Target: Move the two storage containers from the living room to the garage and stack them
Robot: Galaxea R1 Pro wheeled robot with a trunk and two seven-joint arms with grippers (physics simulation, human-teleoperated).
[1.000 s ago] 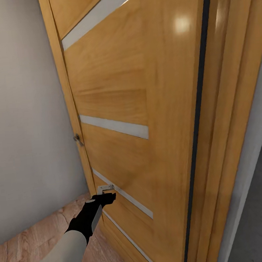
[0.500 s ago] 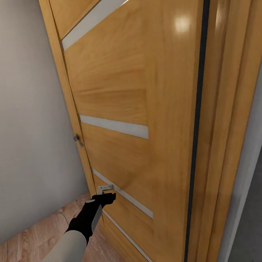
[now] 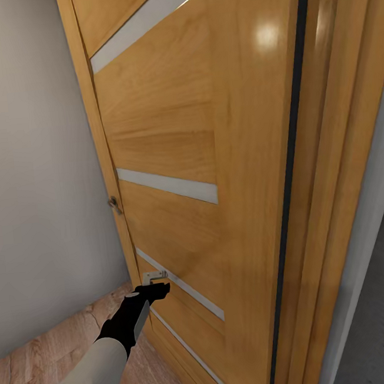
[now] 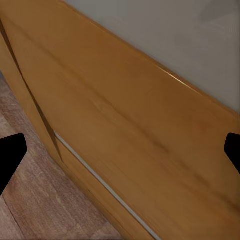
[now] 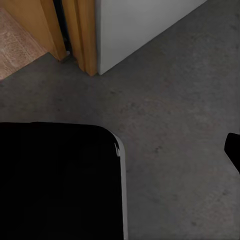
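With my left gripper (image 3: 158, 289) against the wooden door (image 3: 169, 147), fingers apart, I judge this the door-opening step; neither storage container appears. Right fingers' state: cannot tell. Next: push the door wider towards the concrete floor (image 5: 165, 125).

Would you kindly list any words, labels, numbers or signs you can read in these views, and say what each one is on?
None: no readable text in any view.
The wooden door has plain pale strips and no lettering.
The grey wall and the concrete floor carry no marks.
The left gripper by the door bears no label.
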